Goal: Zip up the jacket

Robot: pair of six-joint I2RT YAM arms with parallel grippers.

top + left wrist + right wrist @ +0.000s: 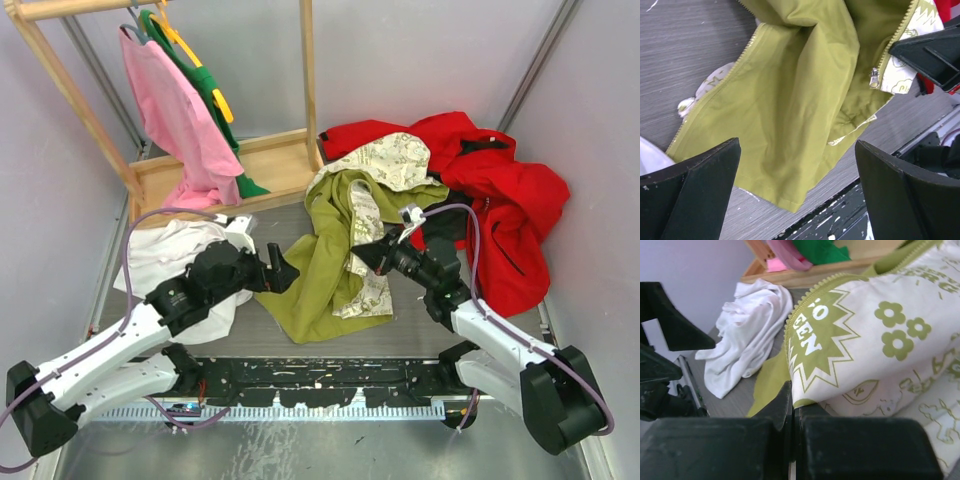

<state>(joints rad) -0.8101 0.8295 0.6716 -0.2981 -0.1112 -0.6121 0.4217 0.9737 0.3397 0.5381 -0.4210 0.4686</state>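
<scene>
The jacket point(325, 265) lies crumpled mid-table, olive side out, with the cream printed lining point(385, 160) showing at its top and along its right edge. My left gripper point(287, 275) is open at the jacket's left edge, touching nothing. In the left wrist view its fingers point(695, 195) stand wide apart over the olive hem point(790, 165). There I also see the metal zipper slider point(873, 78) and a row of zipper teeth point(715, 92). My right gripper point(365, 256) is shut on the jacket's cream lining edge point(840, 340), next to a row of zipper teeth point(795, 315).
A bright red jacket point(500, 200) is heaped at the back right. A white garment point(185, 265) lies at the left, under my left arm. A wooden rack point(293, 161) with pink point(180, 110) and green clothes stands at the back left. A black rail point(320, 378) runs along the near edge.
</scene>
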